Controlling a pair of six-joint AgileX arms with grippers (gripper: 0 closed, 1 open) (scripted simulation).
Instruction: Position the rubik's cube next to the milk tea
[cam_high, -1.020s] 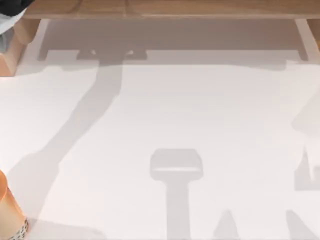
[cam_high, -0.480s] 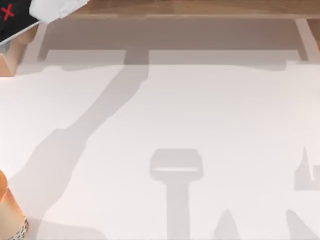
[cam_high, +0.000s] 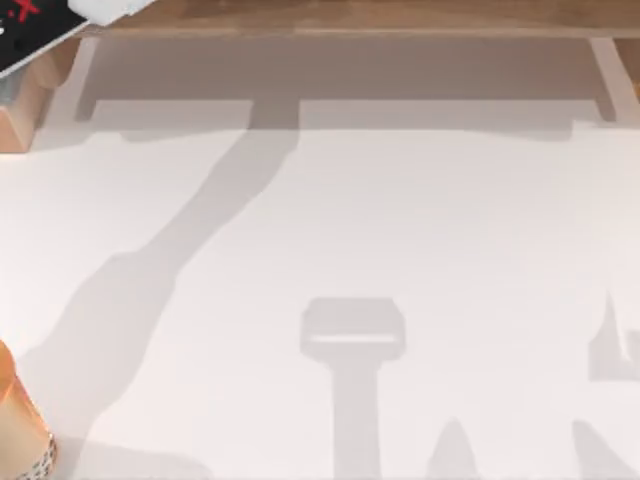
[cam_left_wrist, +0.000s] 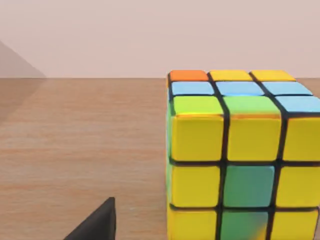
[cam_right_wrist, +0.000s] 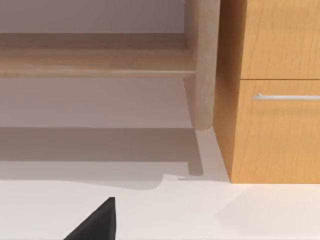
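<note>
My left gripper's (cam_left_wrist: 95, 225) opening I cannot tell; the rubik's cube (cam_left_wrist: 242, 160), partly cropped, stands just ahead. Milk tea (cam_high: 18, 430) cut off at table (cam_high: 400, 230) edge.

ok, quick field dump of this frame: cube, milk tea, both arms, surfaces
rubik's cube: on a wooden surface, close ahead of the left wrist camera, not held
milk tea: at the table's near left corner, upright, partly cut off by the frame
left arm: at the top view's far left corner, over the wooden shelf edge
right arm: facing a wooden cabinet with a drawer handle
table: white
placement: not yet done
</note>
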